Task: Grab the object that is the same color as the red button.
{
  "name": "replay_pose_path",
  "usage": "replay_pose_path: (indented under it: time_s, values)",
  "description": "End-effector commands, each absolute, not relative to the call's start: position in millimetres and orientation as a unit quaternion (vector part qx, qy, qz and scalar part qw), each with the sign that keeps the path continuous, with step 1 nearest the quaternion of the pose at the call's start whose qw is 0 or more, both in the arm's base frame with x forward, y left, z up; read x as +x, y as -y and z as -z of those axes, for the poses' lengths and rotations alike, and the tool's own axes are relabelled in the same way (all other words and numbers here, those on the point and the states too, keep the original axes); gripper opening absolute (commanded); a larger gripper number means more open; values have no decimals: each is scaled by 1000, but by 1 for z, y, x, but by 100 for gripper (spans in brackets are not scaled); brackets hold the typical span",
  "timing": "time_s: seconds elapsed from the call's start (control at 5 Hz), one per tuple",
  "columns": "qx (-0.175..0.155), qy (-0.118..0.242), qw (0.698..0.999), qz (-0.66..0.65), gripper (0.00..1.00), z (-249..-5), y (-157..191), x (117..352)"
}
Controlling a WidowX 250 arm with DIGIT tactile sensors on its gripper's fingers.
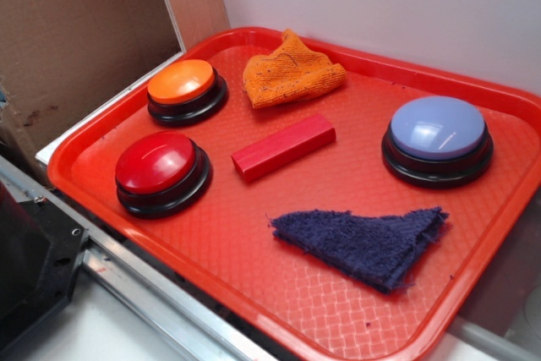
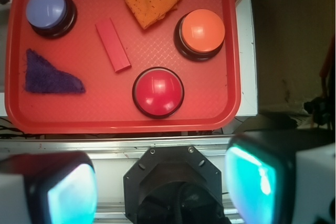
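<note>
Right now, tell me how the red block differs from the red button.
The red block is a flat-sided rectangular bar; the red button is a round dome. The block is red all over, while the button sits on a black circular base. The block's faces look matte; the button's dome is glossy, with highlights. Both share the same red and rest on the red tray, side by side but apart.

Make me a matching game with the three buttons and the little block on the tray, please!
Things:
1. red button
2. orange button
3. pale blue button
4. red block

Places:
A. beside the orange cloth
B. middle of the tray
C. just behind the purple cloth
D. front left corner in the exterior view

Pairs: 1-D, 2-A, 3-C, 4-B
</note>
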State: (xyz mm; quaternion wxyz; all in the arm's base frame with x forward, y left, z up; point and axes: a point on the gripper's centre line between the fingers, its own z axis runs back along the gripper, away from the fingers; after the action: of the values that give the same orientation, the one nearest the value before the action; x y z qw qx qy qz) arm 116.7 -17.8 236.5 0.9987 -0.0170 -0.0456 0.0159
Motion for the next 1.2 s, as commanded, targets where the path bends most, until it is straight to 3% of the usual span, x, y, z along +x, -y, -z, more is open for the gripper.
replay_pose_path:
  time_s: [0.0,0.2,0.4,0.6,0.8,1.0]
  values:
    - [-17,46,999,-16,100,-236,18,117]
    - [-27,44,999,-16,100,-232,4,153]
    - [-44,40,998,34,100,-226,28,199]
    - [-44,40,995,80,100,-222,72,221]
    - [-41,18,992,114,100,-209,103,217]
    - [-41,18,992,114,100,-209,103,217]
